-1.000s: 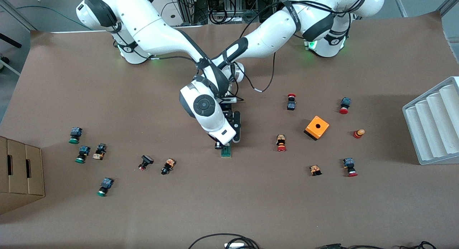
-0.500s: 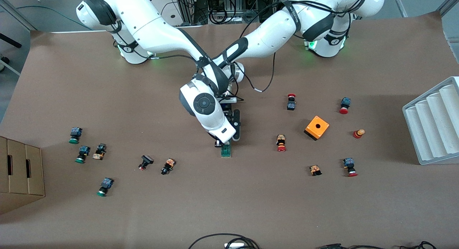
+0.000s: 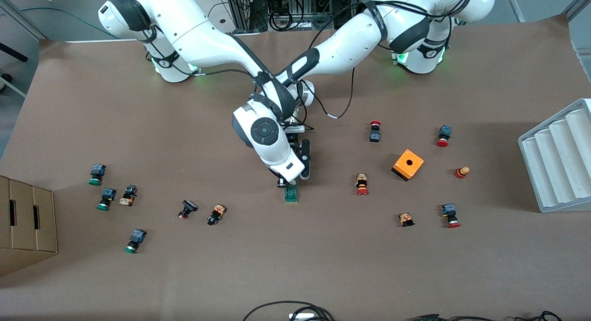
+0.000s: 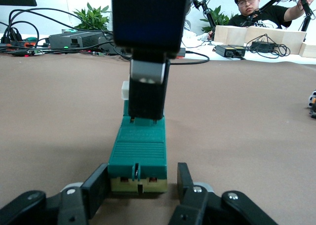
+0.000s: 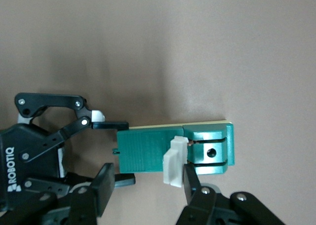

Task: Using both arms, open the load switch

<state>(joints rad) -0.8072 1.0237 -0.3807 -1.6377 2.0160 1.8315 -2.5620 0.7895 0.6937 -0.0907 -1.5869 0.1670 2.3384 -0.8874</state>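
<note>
The load switch point(image 3: 291, 195), a narrow dark-green block, lies on the brown table near its middle. My left gripper point(image 4: 140, 184) lies low along the table, open around the switch's point(image 4: 139, 151) end that is farther from the front camera. My right gripper point(image 5: 149, 171) reaches down over the switch point(image 5: 148, 148). Its fingers stand apart, and one finger point(image 5: 193, 183) rests against the white sliding piece point(image 5: 173, 167) that sticks out of the block. In the left wrist view that finger point(image 4: 148, 89) comes down beside the white piece point(image 4: 126, 90). The right arm's hand point(image 3: 277, 157) hides both grippers' tips from the front camera.
Small push buttons lie scattered toward both ends of the table; the closest are a red-capped one point(image 3: 361, 184) and a black one point(image 3: 216, 214). An orange cube point(image 3: 408, 164) and a grey rack point(image 3: 556, 159) sit toward the left arm's end. A cardboard box point(image 3: 25, 224) stands at the right arm's end.
The right arm's hand has drawn back a little toward the robots' bases. The switch and the left gripper have stayed where they were.
</note>
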